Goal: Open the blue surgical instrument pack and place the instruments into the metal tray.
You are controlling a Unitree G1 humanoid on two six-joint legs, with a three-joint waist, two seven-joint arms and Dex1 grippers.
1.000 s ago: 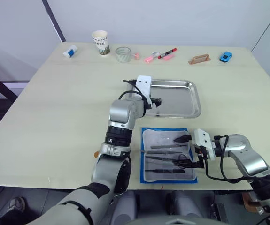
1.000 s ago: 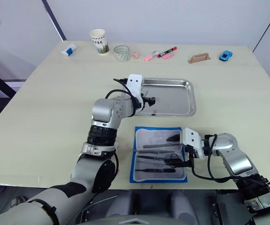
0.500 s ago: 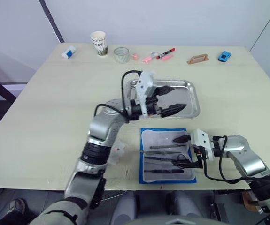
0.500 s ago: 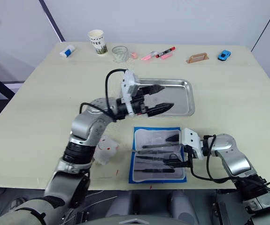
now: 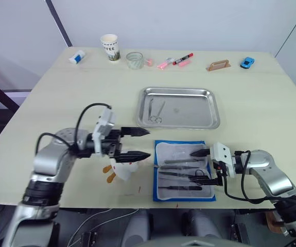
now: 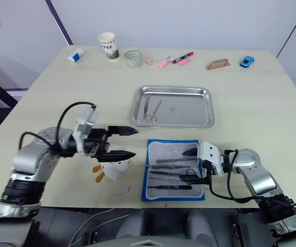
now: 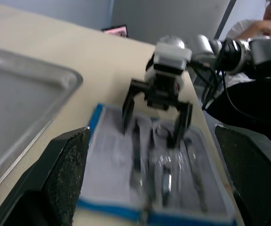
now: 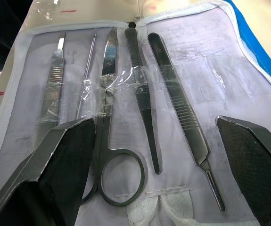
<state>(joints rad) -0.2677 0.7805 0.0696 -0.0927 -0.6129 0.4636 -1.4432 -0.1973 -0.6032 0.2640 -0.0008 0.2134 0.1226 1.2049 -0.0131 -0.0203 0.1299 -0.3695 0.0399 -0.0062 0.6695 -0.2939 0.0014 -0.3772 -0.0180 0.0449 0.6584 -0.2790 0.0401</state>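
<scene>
Steel instruments lie slim, stiff and slippery in the opened blue surgical instrument pack; ring handles likely grip best. Right pincer spread above them; left pincer apart, empty.

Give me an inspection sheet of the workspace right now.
Surface: pale wooden table.
Job's things: blue surgical instrument pack open, instruments inside; one pair of scissors in metal tray.
Clutter: paper cup, glass, markers, toy car along far edge.
End effectors: left end effector open, beside pack; right end effector open over pack.
Cables: black, on both wrists.
Surroundings: grey wall; a person in left wrist view.
</scene>
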